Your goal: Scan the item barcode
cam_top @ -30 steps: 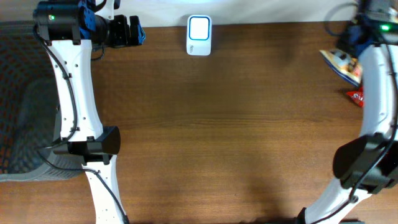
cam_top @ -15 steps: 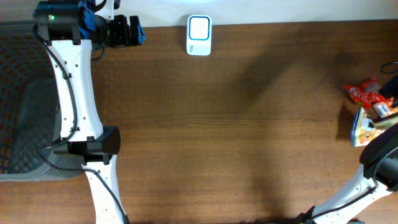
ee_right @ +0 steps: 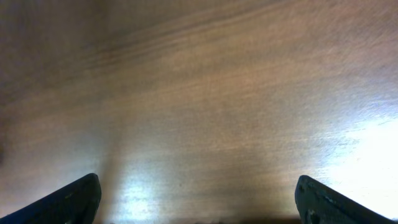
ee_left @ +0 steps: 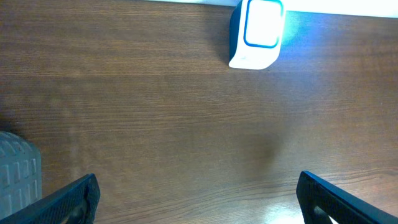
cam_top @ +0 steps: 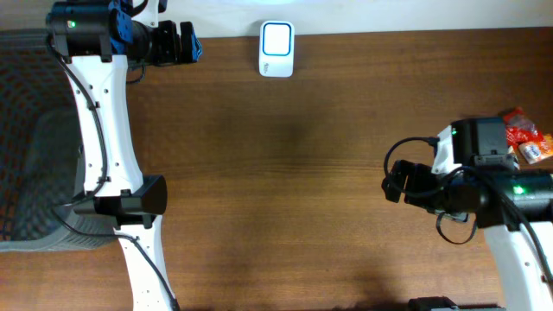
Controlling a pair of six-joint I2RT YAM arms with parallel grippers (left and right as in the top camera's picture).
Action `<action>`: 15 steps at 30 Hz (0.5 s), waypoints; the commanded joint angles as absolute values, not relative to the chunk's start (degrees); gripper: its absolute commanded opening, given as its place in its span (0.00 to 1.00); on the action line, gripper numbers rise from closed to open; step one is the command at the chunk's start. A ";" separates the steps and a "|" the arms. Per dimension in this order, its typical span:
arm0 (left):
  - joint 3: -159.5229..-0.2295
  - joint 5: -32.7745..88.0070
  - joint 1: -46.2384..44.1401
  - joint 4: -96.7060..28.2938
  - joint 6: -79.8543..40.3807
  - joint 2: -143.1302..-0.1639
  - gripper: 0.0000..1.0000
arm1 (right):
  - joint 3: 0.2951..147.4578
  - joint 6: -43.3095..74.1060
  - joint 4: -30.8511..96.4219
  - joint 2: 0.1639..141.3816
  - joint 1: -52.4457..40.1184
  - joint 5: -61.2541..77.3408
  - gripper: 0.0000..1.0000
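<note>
Right gripper (cam_top: pixel 390 181) is open and empty; the red snack bag (cam_top: pixel 521 131) looks light and crinkly, so pinch its edge.

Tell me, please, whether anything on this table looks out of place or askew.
Nothing looks spilled or damaged. The scanner sits square at the top edge of the table. Only the snack packets look untidy: they lie crooked at the right edge, partly behind the right arm.
</note>
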State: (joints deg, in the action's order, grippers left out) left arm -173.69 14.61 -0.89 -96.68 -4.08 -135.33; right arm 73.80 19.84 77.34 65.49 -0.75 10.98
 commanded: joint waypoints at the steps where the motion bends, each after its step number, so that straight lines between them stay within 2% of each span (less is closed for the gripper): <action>1: -173.88 15.05 -0.58 -96.71 -3.36 -134.72 0.99 | 72.25 20.05 78.02 69.01 -1.54 11.90 0.99; 5: -173.88 15.05 -0.58 -96.71 -3.36 -134.72 0.99 | 72.10 18.92 77.41 69.80 -2.15 13.08 0.99; 8: -173.88 15.05 -0.58 -96.71 -3.36 -134.72 0.99 | 67.75 10.52 63.48 64.47 -6.70 12.88 0.99; 12: -173.88 15.05 -0.58 -96.71 -3.36 -134.72 0.99 | 40.53 6.37 35.29 37.80 -7.14 12.91 0.99; 15: -173.88 15.05 -0.58 -96.71 -3.36 -134.72 0.99 | 22.15 6.42 18.72 20.29 -3.33 13.28 0.99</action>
State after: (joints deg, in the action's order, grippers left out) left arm -173.69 14.61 -0.89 -96.60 -4.05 -135.33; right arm 29.10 7.22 24.01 26.96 -5.23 13.17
